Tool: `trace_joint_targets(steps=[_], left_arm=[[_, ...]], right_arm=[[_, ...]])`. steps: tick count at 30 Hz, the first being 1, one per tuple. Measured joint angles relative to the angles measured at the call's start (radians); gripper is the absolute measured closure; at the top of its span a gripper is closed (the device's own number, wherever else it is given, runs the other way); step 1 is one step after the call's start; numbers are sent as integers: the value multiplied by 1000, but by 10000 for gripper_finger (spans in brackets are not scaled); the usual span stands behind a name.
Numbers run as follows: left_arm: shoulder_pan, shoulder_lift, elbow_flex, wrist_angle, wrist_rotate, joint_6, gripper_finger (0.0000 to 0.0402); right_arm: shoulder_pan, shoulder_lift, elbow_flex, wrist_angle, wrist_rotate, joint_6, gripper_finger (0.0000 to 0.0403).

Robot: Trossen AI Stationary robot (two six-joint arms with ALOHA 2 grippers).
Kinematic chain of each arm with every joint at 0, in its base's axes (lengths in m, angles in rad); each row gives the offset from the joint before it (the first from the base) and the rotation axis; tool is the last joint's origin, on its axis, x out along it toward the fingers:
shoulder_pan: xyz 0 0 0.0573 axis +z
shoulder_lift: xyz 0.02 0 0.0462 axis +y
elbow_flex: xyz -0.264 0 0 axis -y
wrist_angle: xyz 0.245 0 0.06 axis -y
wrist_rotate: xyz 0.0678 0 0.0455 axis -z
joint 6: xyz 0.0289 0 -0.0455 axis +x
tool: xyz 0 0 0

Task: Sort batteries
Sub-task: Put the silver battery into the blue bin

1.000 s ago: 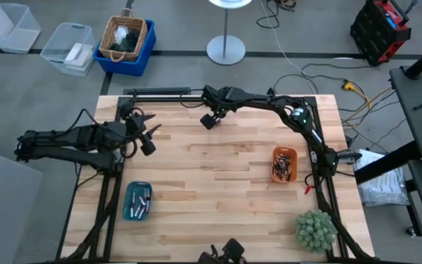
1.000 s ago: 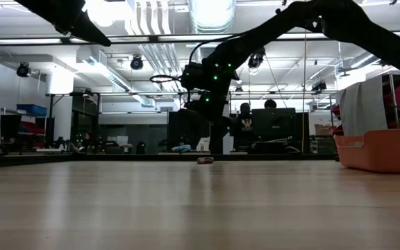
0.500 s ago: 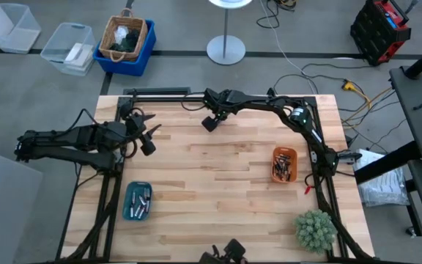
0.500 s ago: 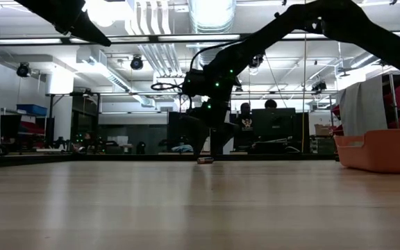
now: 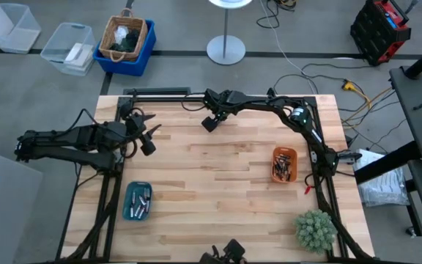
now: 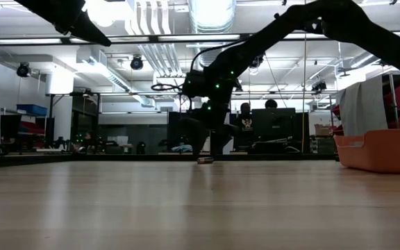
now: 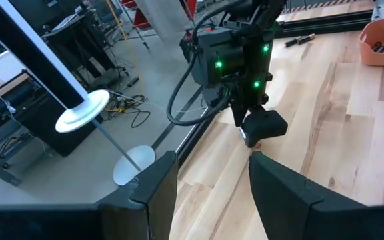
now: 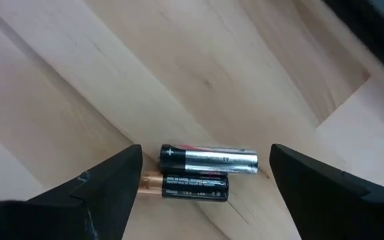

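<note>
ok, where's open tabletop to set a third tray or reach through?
Bare wood between the teal tray and orange tray, and along the near edge up to the plant. Crowded at the far edge: right gripper open over two batteries; left gripper open nearby.

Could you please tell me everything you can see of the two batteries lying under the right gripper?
The two batteries lie flat on the bare wooden table, side by side, parallel and touching. One battery is silvery with a black end bearing a plus sign. The other battery is black with a copper-coloured end and small print. Both sit between the open fingers of the right gripper, which touch neither. In the low view they show only as a small dark shape.
</note>
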Motion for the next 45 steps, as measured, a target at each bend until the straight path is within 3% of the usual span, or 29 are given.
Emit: trace_joint_targets(steps=[27, 45], left_arm=[[0, 0, 0, 0, 2, 0, 237], [0, 0, 0, 0, -2, 0, 237]], right_arm=[[-2, 0, -31, 37, 8, 26, 85], [-3, 0, -31, 35, 8, 21, 172]])
